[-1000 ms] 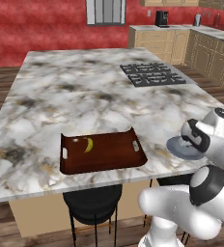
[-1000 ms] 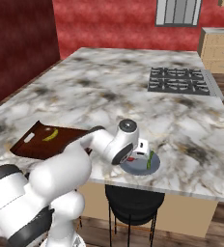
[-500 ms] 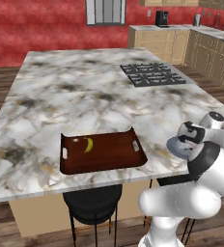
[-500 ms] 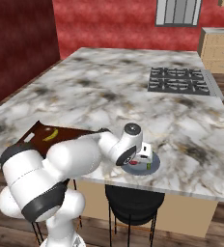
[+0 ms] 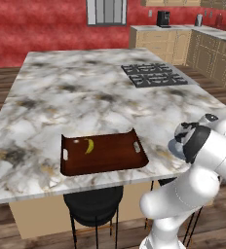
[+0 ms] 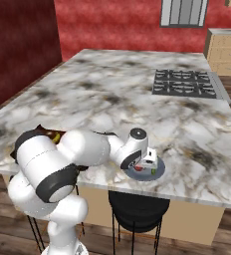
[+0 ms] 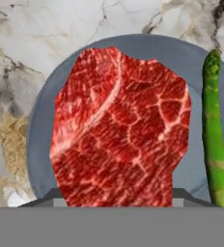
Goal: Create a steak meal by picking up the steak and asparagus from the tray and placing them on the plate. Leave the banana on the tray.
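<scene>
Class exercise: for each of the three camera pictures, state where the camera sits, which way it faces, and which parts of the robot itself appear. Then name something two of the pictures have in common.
Left base view: behind the arm on its left, facing forward and down over the counter; the tray holds the banana; the arm rises at lower right.
Right base view: behind on the right; the arm reaches from lower left to the plate.
Hand view: close above the plate, looking at the steak and asparagus.
Shared: right base and hand views both show the loaded plate.
</scene>
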You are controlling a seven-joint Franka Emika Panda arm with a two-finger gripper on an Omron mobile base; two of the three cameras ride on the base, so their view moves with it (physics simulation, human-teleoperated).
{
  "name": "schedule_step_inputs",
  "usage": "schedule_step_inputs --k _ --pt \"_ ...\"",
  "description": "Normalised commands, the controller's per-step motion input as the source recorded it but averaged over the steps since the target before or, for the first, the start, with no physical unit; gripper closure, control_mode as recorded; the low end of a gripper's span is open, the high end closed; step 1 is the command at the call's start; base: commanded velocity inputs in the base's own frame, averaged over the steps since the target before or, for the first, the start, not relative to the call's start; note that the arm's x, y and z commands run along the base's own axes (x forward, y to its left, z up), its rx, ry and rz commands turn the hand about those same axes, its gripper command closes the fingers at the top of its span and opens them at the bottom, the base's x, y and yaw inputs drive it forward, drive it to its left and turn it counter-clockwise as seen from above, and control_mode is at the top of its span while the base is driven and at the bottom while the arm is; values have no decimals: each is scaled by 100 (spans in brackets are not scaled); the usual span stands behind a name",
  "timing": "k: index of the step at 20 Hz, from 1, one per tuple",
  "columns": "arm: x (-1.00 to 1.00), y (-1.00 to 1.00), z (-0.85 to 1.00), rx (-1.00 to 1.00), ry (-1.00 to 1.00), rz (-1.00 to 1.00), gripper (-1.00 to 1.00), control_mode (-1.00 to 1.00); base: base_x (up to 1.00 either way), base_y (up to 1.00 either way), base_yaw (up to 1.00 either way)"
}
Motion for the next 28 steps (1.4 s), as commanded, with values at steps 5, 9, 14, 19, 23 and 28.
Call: schedule_step_inputs --k 5,9,14,19,23,28 --pt "17 -17 -16 1 4 2 100 -100 0 0 0" --pt "13 -12 -18 0 0 2 -100 -100 0 0 0" --pt "8 -7 -3 0 0 2 -100 -100 0 0 0" --pt "0 0 11 0 -2 1 -100 -100 0 0 0" --pt "-2 2 24 0 -8 1 -100 -100 0 0 0" --pt "-46 17 52 -3 -18 0 -100 -100 0 0 0"
